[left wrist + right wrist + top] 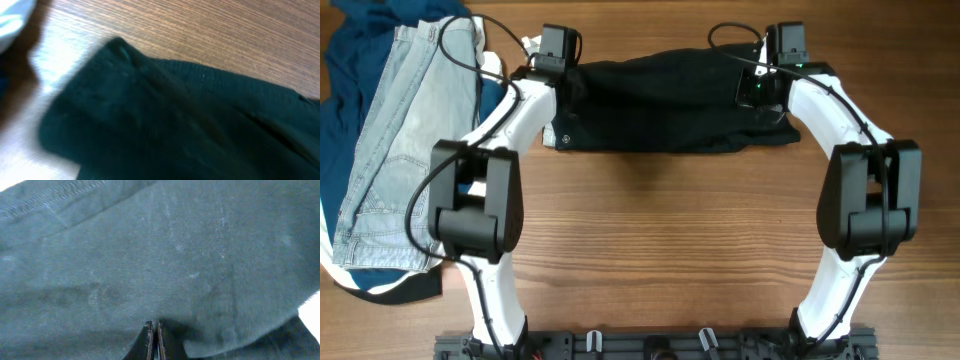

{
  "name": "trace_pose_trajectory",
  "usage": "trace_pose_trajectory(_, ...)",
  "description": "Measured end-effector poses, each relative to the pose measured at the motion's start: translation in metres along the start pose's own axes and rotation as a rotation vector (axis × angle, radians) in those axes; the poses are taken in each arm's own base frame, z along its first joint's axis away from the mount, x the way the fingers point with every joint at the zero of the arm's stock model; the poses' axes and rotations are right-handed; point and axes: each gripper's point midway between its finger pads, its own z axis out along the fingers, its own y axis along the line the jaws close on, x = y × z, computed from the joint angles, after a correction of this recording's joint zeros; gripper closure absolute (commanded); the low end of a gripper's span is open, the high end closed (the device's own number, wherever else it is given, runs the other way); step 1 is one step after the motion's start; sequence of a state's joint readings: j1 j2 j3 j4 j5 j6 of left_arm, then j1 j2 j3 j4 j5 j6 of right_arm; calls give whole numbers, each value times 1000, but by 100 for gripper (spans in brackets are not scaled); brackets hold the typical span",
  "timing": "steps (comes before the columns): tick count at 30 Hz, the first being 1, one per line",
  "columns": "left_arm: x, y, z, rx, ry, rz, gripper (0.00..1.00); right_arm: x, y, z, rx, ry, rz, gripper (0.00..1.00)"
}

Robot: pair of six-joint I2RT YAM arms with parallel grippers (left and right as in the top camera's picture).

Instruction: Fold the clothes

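Black shorts (pixel 670 105) are spread flat across the table (pixel 670 230), just clear of the light-blue jeans (pixel 405 150), on my right of them. My left gripper (pixel 560 62) is over the shorts' back corner nearest the jeans; my wrist view there is blurred cloth with no fingers showing, so I can't tell how those jaws stand. My right gripper (pixel 153 337) is at the back corner farthest from the jeans, jaws pressed together, pinching black fabric.
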State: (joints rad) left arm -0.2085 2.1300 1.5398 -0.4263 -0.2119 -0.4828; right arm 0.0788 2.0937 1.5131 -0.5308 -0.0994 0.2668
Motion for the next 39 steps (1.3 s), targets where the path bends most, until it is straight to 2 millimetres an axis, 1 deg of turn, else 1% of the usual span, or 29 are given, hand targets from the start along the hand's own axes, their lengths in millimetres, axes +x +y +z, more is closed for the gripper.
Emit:
trace_pose_trajectory(3,-8,-8,13,31,-49,-13,96,-2,0,4,-2,-9,-1,96)
trace_pose_trajectory(6,-16,-15,21,58,-93,-24,96,-8,2,4,-10,-35,-4,96)
trace_pose_trajectory(8,-18,-17,24,65,-105,-26,95,-9,3,4,-16,-39,-4,95)
trace_pose_trajectory(9,-18,-17,26,67,-108,-27,94,-10,4,4,-22,-41,-5,93)
trace_pose_trajectory(11,-13,-16,31,59,-96,-24,93,-11,7,4,-36,-42,-6,88)
trace_pose_trajectory(14,8,-5,41,15,-23,-7,91,-15,10,3,-53,-59,-10,83)
trace_pose_trajectory(16,13,-3,39,0,5,3,91,-21,12,3,-62,-85,-15,81)
trace_pose_trajectory(18,17,-2,37,-14,28,9,90,-27,14,2,-69,-107,-18,83)
trace_pose_trajectory(21,21,1,34,-29,52,17,89,-29,15,2,-72,-116,-17,92)
trace_pose_trajectory(23,22,2,33,-33,59,19,88,-22,16,2,-83,-85,-15,96)
trace_pose_trajectory(26,22,2,33,-33,60,19,88,-3,16,3,-91,-7,-7,95)
trace_pose_trajectory(27,22,2,33,-33,60,19,88,4,16,2,-94,22,-1,94)
trace_pose_trajectory(29,23,2,33,-34,62,20,88,11,17,-4,-94,54,2,92)
trace_pose_trajectory(33,25,4,32,-41,72,22,88,8,22,-16,-100,38,-4,92)
trace_pose_trajectory(39,27,5,31,-46,82,25,88,22,18,-9,-94,65,8,91)
